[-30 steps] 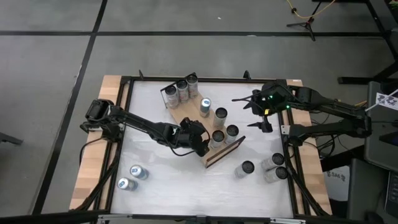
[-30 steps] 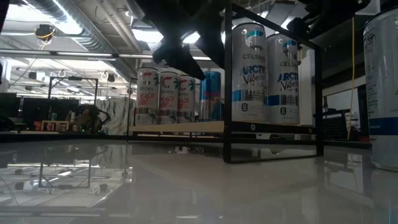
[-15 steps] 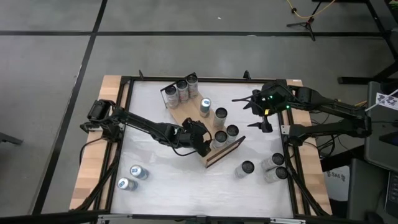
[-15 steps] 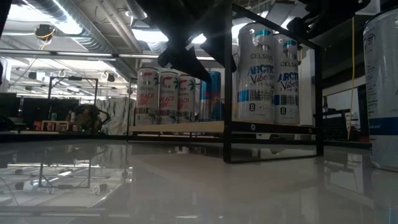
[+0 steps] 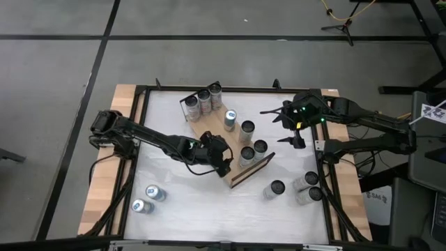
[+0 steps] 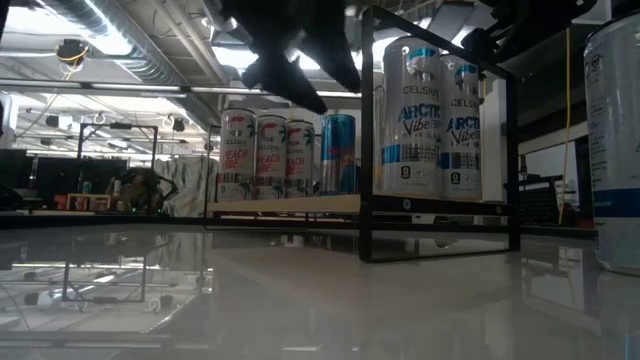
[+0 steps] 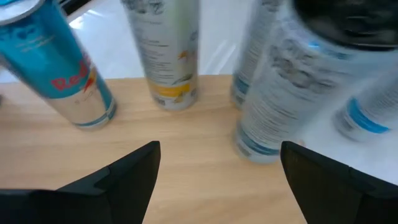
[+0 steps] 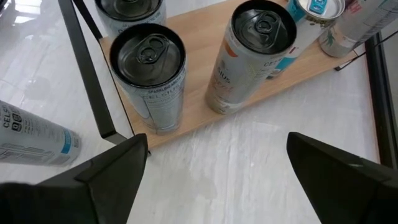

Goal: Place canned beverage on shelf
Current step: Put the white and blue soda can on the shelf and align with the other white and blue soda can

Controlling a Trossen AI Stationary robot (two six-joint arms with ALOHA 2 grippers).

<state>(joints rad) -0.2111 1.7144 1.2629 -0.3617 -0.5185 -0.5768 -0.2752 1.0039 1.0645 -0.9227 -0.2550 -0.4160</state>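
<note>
Long light-brown wooden shelf (image 5: 219,136) with black wire end rails carries seven upright cans. My left tool (image 5: 224,164), fingers apart and empty, hovers at its near edge. Right tool (image 5: 284,120) waits open beside it. Five silver cans (image 5: 277,189) remain on the white counter (image 5: 209,209).

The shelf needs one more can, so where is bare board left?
On the shelf, bare wood lies between the three-can cluster and the left gripper. The edge holding the blue can and three silver cans is crowded.
</note>
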